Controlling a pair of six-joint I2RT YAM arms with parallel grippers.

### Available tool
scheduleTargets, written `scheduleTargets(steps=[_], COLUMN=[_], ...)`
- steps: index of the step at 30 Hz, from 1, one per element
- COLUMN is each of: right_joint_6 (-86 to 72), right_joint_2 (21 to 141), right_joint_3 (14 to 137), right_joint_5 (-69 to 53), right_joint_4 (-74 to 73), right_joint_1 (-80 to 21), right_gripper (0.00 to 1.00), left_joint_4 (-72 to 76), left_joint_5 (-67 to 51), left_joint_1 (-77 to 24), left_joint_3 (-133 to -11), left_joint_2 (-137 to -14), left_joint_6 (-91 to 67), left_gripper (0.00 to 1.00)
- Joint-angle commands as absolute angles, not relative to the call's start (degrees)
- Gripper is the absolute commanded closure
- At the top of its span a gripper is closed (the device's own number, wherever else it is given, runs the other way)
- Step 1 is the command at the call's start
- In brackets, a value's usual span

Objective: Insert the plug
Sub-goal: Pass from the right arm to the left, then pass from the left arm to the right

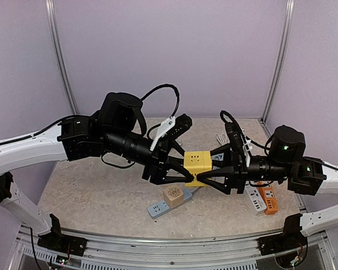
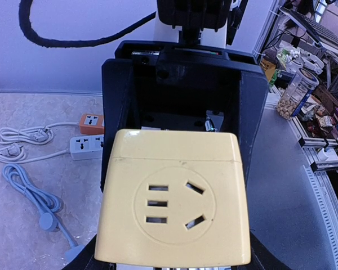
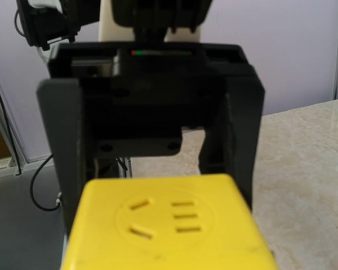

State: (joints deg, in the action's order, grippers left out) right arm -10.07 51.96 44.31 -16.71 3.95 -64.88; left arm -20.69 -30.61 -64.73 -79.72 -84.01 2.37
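Aloft, the left hand (image 1: pixel 186 172) and right hand (image 1: pixel 209 173) each clamp, partway closed, the yellow socket cube (image 1: pixel 197 160) above the counter (image 1: pixel 101 194).

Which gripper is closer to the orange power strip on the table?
Right. The right gripper is at the yellow socket cube on the side toward the orange power strip; the left gripper is at the cube's opposite side.

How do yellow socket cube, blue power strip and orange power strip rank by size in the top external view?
1. yellow socket cube, raised nearer the camera
2. blue power strip
3. orange power strip, partly hidden, so unsure
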Motion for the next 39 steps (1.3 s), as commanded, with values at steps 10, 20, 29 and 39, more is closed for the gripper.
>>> scheduleTargets(steps=[10, 20, 29, 39], right_joint_6=[-8.7, -8.8, -9.0, -9.9], right_joint_2=[53.5, 52.9, 53.5, 54.6], right_joint_3=[43.0, 41.7, 41.6, 42.6], right_joint_5=[-19.4, -19.6, -21.6, -25.6], right_joint_4=[10.1, 10.0, 10.5, 11.9], right_joint_1=[-64.9, -64.3, -63.7, -62.9], right_gripper=[0.23, 0.21, 0.25, 0.49], left_joint_4=[-16.0, -14.4, -14.7, -15.0], left_joint_5=[-32.0, -32.3, -32.8, -32.9], left_joint_1=[-65.1, -64.9, -64.8, -64.7], left_joint_3=[-77.7, -76.4, -77.4, -78.1], left_joint_2=[-82.3, -80.4, -80.6, -81.2], left_joint_6=[0.3, 0.3, 0.3, 0.3], left_gripper=[1.00, 1.00, 1.00, 1.00])
